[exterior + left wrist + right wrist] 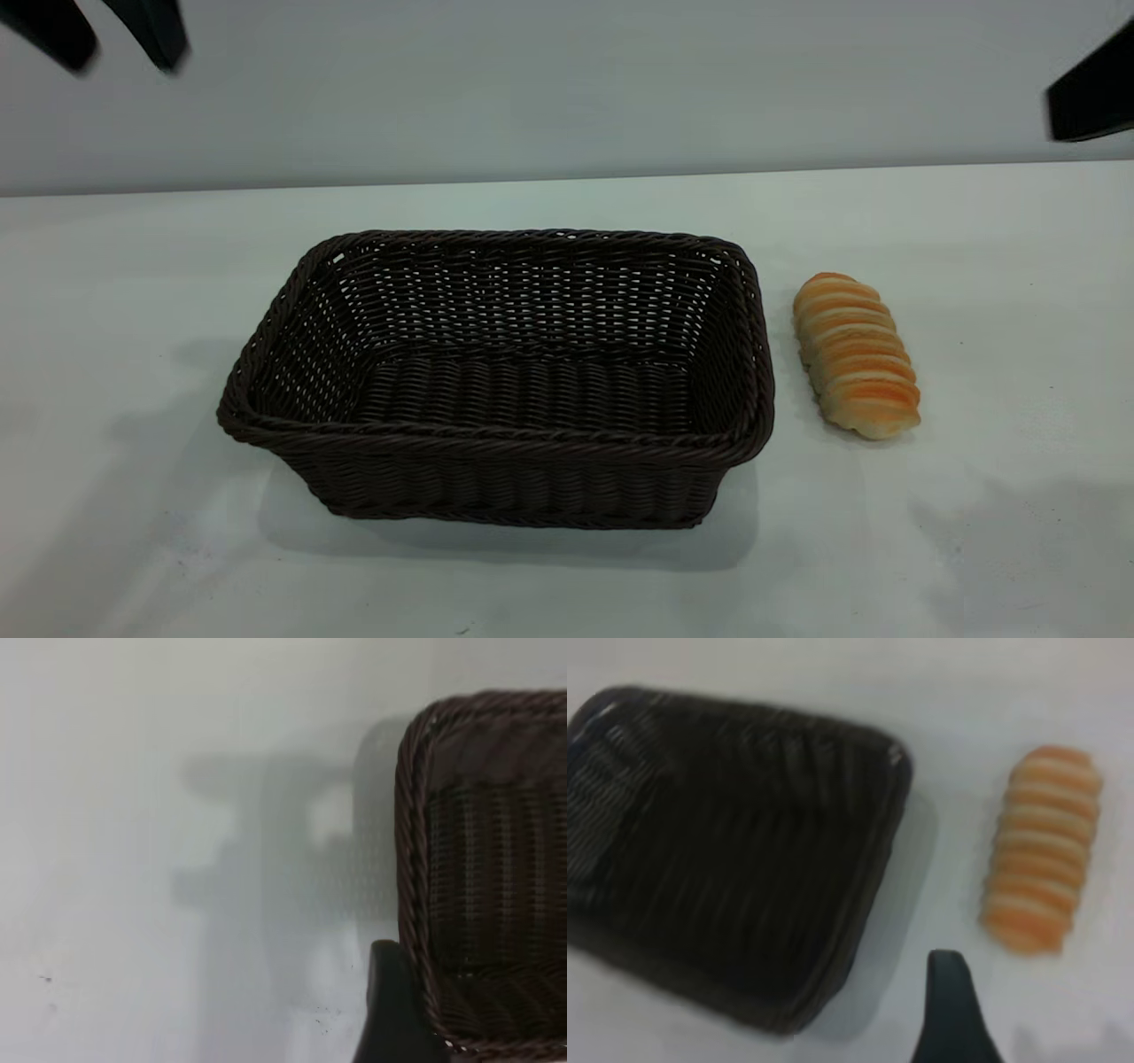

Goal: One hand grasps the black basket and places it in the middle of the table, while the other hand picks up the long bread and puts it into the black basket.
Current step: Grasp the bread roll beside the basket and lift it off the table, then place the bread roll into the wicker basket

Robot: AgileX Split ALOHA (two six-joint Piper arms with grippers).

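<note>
Here the long bread [856, 355] lies beside the black basket [496, 377]; both claws are open.

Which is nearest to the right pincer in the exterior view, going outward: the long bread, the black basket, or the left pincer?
From the right pincer, raised at the upper right edge:
1. The long bread, on the table's right side below it.
2. The black basket, mid-table, left of the bread.
3. The left pincer, raised at the far upper left corner.
</note>
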